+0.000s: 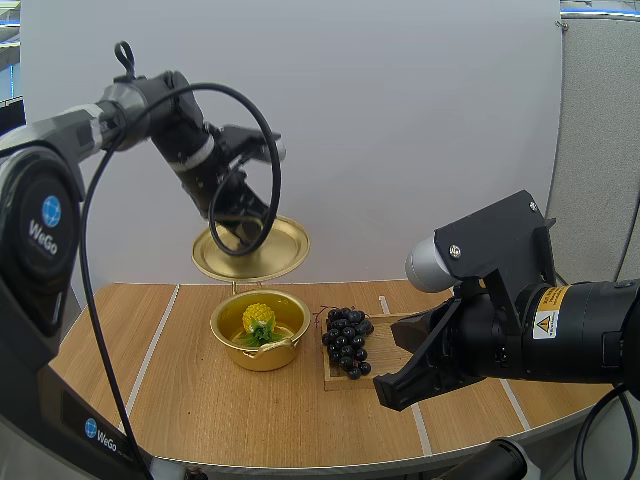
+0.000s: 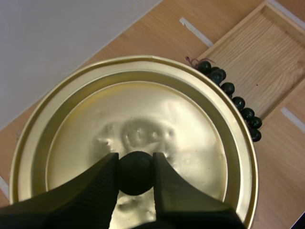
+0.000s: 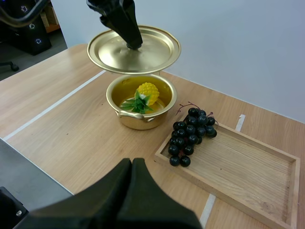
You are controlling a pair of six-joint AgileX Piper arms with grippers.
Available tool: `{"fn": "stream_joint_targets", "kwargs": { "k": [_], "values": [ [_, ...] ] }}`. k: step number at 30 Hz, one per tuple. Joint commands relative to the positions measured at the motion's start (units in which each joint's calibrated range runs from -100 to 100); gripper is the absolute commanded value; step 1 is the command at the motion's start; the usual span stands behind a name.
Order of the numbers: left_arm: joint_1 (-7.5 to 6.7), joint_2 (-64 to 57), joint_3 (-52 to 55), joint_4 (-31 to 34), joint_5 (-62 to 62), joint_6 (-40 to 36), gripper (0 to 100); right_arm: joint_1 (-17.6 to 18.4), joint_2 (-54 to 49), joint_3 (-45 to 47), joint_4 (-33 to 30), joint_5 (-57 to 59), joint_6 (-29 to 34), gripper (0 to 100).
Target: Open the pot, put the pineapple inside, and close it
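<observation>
Left gripper: your left gripper [image 2: 136, 164] pinches the black knob [image 2: 136, 175] of the gold lid [image 1: 252, 248] between its fingertips.
Lid: it hangs roughly level in the air, above the pot and clear of its rim.
Pot: the gold pot [image 1: 262, 358] stands open on the bench [image 1: 200, 400], toward the far edge and about midway along it.
Pineapple: the pineapple [image 1: 258, 320] lies inside the pot, a yellow body with green leaves.
Tray: the wooden tray [image 3: 248, 167] sits on the bench just right of the pot.
Grapes: a dark bunch of grapes [image 1: 346, 340] lies across the tray's end nearest the pot, with some berries over its rim.
Right gripper: your right gripper [image 3: 132, 164] grips nothing. Its fingers are pressed into one dark wedge above the bench's near edge, well apart from the pot.
</observation>
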Motion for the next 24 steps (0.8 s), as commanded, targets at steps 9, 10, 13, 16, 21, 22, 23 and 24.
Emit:
{"fn": "stream_joint_targets", "kwargs": {
  "k": [9,10,13,16,21,22,23,24],
  "values": [
    [-0.09,0.29,12.03,-4.38,-26.48,5.69,0,-0.25,-0.37,0.1,-0.32,0.2,-0.21,0],
    [-0.09,0.29,12.8,-5.98,-27.42,6.92,0,-0.25,-0.37,0.1,-0.32,0.2,-0.21,0],
    [-0.09,0.44,14.38,-10.89,-28.61,11.18,0,-0.25,-0.37,0.1,-0.32,0.2,-0.21,0],
    [-0.09,0.59,15.3,-11.6,-31.02,12.15,0,-0.25,-0.37,0.1,-0.32,0.2,-0.21,0],
    [-0.03,0.68,15.3,-10.61,-31.49,12.27,0,-0.25,-0.37,0.1,-0.32,0.2,-0.21,0],
    [-0.03,0.68,15.3,-10.16,-31.55,12.27,0,-0.25,-0.37,0.1,-0.32,0.2,-0.21,0],
    [-0.03,0.82,15.3,-9.33,-31.55,12.27,0,-0.25,-0.37,0.1,-0.32,0.2,-0.21,0],
    [-0.03,0.94,15.3,-8.8,-31.55,12.27,0,-0.25,-0.37,0.1,-0.32,0.2,-0.21,0]
  ]
}}
